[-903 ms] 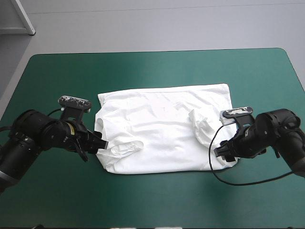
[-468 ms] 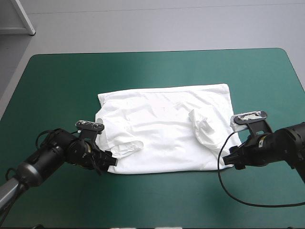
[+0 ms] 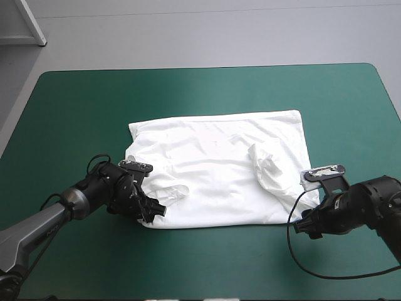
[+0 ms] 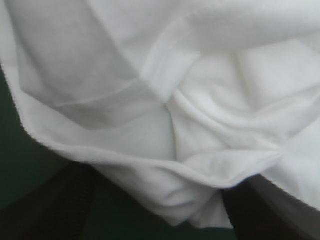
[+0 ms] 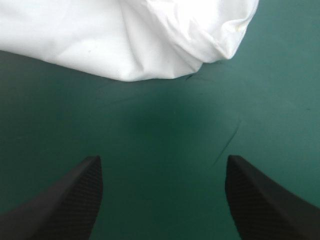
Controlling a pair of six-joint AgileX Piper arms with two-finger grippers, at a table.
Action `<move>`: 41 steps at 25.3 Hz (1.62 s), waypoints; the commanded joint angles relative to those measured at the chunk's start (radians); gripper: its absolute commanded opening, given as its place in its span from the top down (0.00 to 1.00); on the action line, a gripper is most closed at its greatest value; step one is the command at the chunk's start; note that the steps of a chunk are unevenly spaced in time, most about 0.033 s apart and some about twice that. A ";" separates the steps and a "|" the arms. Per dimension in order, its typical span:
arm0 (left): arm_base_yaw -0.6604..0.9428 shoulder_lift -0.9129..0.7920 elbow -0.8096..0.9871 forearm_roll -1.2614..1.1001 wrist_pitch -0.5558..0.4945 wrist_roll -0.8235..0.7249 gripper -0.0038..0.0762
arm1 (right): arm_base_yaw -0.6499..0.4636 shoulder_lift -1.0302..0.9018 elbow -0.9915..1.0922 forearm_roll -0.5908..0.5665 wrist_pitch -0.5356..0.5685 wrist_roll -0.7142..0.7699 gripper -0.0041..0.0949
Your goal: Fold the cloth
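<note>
The white T-shirt (image 3: 219, 169) lies flat in the middle of the teal-green table, both sleeves folded inward onto its body. My left gripper (image 3: 155, 210) is at the shirt's near-left corner. In the left wrist view it (image 4: 160, 200) stands open, and the rumpled hem of the T-shirt (image 4: 200, 75) lies between its black fingers (image 4: 55, 210). My right gripper (image 3: 304, 226) hovers just off the near-right corner. It (image 5: 162, 160) is open over bare cover, with the T-shirt (image 5: 125, 35) corner a short way ahead.
Bare teal-green cover (image 3: 207, 263) runs between the shirt and the table's near edge. Wide bare strips also lie to the left (image 3: 69, 119) and right (image 3: 351, 113) of the shirt.
Both arms have dropped toward the table's near edge. The left gripper came down to the shirt's near-left corner. The right one moved to just outside the near-right corner.
</note>
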 commanded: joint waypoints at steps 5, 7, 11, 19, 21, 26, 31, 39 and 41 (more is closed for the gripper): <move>-0.003 0.020 -0.002 -0.035 -0.076 -0.007 0.69 | 0.001 0.079 0.053 -0.021 -0.199 -0.002 0.31; -0.003 0.020 -0.002 -0.035 -0.067 0.017 0.87 | 0.001 0.123 0.053 -0.021 -0.247 -0.002 0.31; -0.003 0.020 -0.002 -0.035 -0.050 0.035 0.96 | 0.001 0.224 0.053 -0.021 -0.321 0.000 0.31; -0.003 -0.042 -0.002 0.069 -0.001 -0.046 0.96 | 0.001 0.375 0.053 -0.021 -0.358 0.011 0.60; -0.003 -0.065 -0.002 0.086 -0.001 -0.066 0.96 | 0.001 0.375 0.053 -0.027 -0.366 0.008 0.73; -0.003 -0.131 -0.019 0.113 0.013 -0.078 0.96 | 0.001 0.333 0.024 -0.047 -0.357 -0.002 0.97; 0.038 -0.130 -0.082 0.114 0.064 -0.058 0.96 | 0.001 0.283 -0.066 -0.053 -0.286 0.010 0.97; 0.237 -0.049 -0.349 -0.067 0.087 0.180 0.96 | -0.003 0.316 -0.281 -0.095 -0.371 0.014 0.97; 0.272 0.003 -0.449 -0.101 0.115 0.221 0.96 | -0.016 0.354 -0.343 -0.097 -0.400 0.014 0.97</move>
